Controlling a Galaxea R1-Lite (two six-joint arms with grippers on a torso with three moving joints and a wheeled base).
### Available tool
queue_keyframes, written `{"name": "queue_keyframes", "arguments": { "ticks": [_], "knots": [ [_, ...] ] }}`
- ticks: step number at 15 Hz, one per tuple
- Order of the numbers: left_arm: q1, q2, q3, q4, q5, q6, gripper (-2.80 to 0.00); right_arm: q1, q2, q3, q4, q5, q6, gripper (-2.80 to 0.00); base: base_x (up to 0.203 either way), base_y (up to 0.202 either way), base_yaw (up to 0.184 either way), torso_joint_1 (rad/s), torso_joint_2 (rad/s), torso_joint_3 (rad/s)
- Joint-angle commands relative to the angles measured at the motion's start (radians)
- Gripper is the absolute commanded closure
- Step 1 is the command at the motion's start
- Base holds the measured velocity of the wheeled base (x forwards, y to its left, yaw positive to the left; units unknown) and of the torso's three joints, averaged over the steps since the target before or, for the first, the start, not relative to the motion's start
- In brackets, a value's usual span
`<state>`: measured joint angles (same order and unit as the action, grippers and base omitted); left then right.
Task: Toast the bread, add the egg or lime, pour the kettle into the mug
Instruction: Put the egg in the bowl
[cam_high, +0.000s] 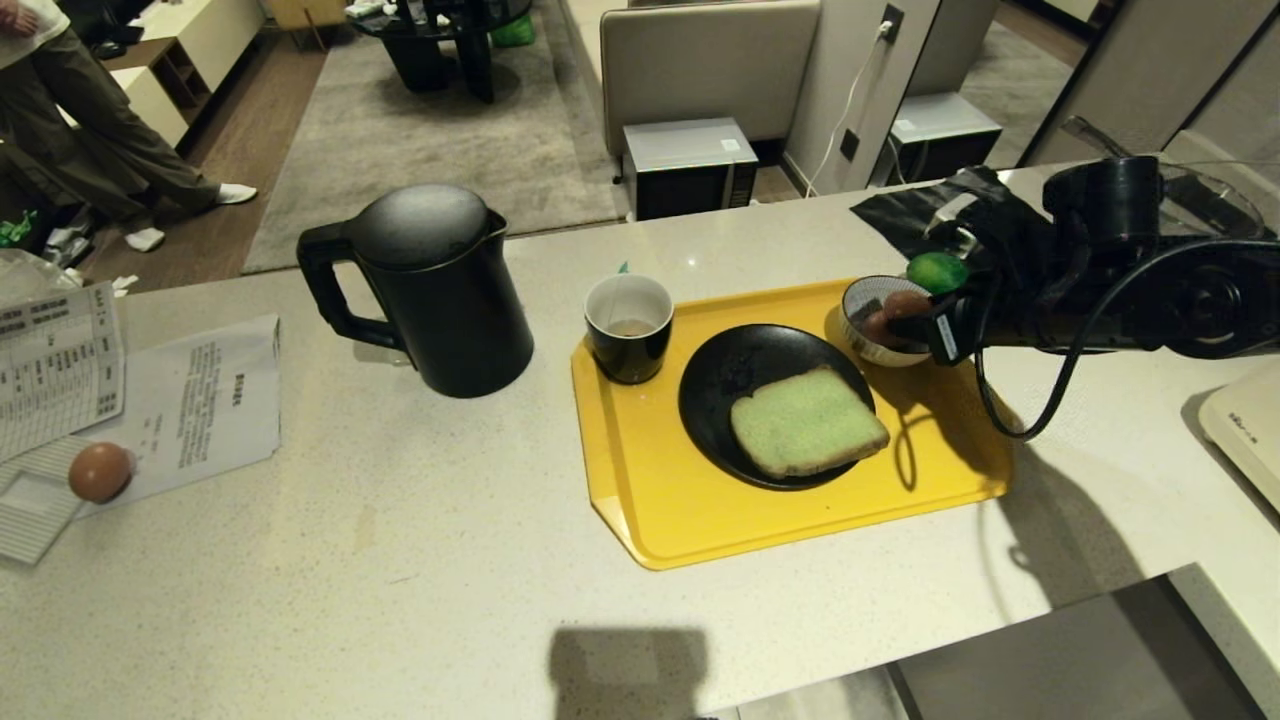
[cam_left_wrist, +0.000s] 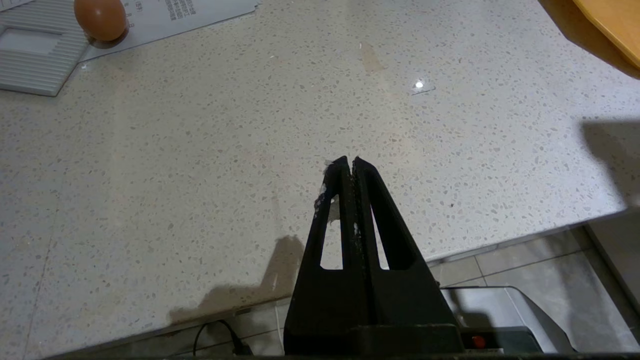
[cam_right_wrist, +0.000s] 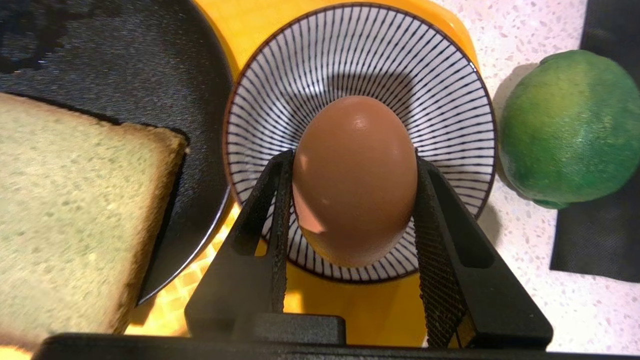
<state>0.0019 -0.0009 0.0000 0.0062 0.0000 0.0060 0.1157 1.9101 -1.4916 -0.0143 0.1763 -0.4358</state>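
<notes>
Over striped bowl (cam_right_wrist: 360, 65), right hand (cam_right_wrist: 352, 180) clasping smooth brown egg (cam_right_wrist: 355, 175)

A home, or a room furnished as one, is suggested: an open-plan kitchen counter facing a living area. A pale speckled stone countertop (cam_high: 420, 520) is seen in front, with a black kettle (cam_high: 425, 285), a yellow tray (cam_high: 640, 500), a black plate (cam_high: 720, 380) and a striped bowl (cam_right_wrist: 400, 65) laid out on it as for breakfast. Beyond the counter, a wooden floor (cam_high: 230, 140) covered by a grey rug (cam_high: 400, 140) is visible, along with an upholstered beige seat (cam_high: 700, 60), a dark low table (cam_high: 440, 40) and low pale shelving (cam_high: 170, 70). Printed papers (cam_high: 190, 400) are spread on the counter. A person's legs (cam_high: 110, 130), in white shoes, are seen at the far left.
</notes>
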Motion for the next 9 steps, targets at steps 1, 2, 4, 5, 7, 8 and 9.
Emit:
{"name": "queue_keyframes", "arguments": {
  "ticks": [1,2,4,5,7,8,9],
  "knots": [
    [0.001,0.000,0.000,0.000,0.000,0.000,0.00,0.002,0.037,-0.035,-0.001,0.000,-0.003,0.00,0.000,0.000,0.000,0.000,0.00,0.000],
    [0.000,-0.001,0.002,0.000,0.000,0.000,0.00,0.002,0.050,-0.051,-0.001,-0.001,-0.002,0.00,0.000,0.000,0.000,0.000,0.00,0.000],
    [0.000,-0.001,0.001,0.000,0.000,0.000,0.00,0.001,0.074,-0.070,-0.001,-0.001,-0.001,0.00,0.000,0.000,0.000,0.000,0.00,0.000],
    [0.001,0.001,0.001,0.000,0.000,0.000,0.00,0.002,0.080,-0.072,-0.001,-0.001,-0.003,0.00,0.000,0.000,0.000,0.000,0.00,0.000],
    [0.001,0.000,0.000,0.000,0.000,0.000,0.00,0.002,0.089,-0.075,-0.001,-0.001,-0.003,0.00,0.000,0.000,0.000,0.000,0.00,0.000],
    [0.000,0.001,0.002,0.000,0.000,0.000,0.00,0.002,0.090,-0.077,-0.001,-0.001,-0.003,0.00,0.000,0.000,0.000,0.000,0.00,0.000],
    [0.000,-0.001,0.001,0.000,0.000,0.000,0.00,0.002,0.093,-0.081,-0.001,0.000,-0.003,0.00,0.000,0.000,0.000,0.000,0.00,0.000]
  ]
}}
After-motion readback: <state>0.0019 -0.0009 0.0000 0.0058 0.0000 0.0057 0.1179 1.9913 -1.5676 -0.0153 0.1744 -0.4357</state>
